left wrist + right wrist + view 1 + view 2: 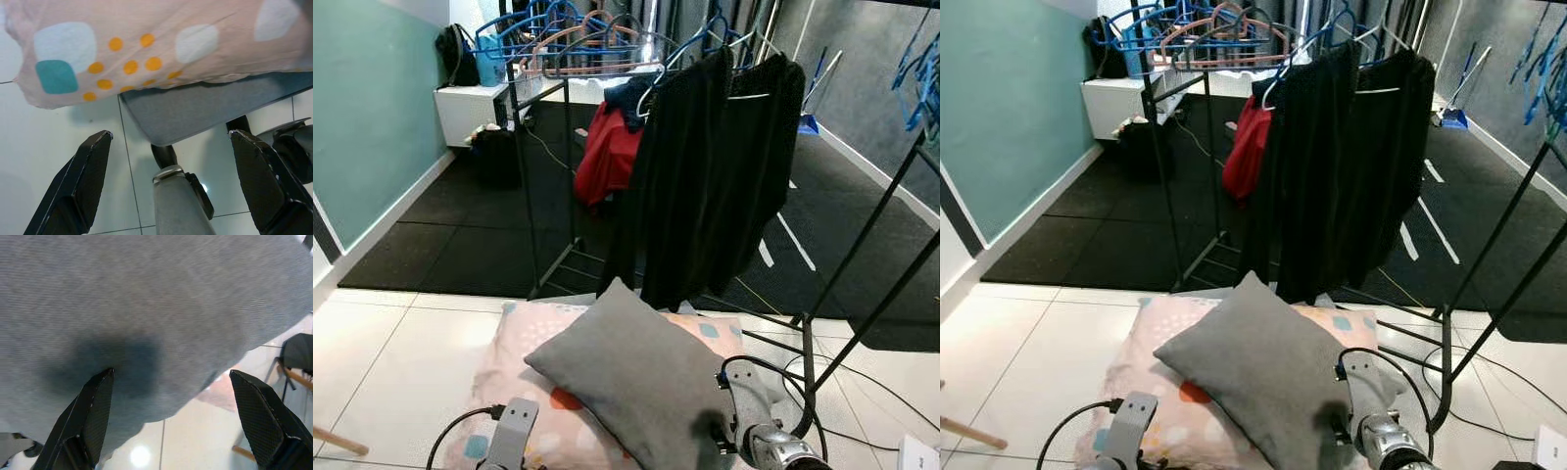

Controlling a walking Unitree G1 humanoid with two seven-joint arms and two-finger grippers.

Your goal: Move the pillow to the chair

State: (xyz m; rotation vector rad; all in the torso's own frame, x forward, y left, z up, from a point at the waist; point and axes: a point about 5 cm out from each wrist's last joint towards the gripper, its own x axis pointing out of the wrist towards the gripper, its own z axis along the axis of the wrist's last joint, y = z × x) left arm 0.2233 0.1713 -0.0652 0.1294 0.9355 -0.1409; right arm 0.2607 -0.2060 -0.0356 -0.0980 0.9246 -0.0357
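Observation:
A grey pillow (636, 382) lies tilted on top of a pink pillow (533, 362) with coloured spots, low in front of me. In the left wrist view my left gripper (170, 133) is open just below the pink pillow's edge (137, 44). Under that edge a grey padded slab (195, 110) sits on a dark post. My right gripper (171, 373) is open and pressed close to the grey pillow (146, 293), one fingertip (100, 391) against the fabric. A black chair with wooden legs (296, 357) stands beyond the pillow in the right wrist view.
A black clothes rack (808, 343) with dark garments (705, 166) and a red one (607, 152) stands right behind the pillows. Cables (862, 377) trail over white tiles at the right. A wooden leg (333, 441) pokes in at the lower left, below a teal wall (372, 98).

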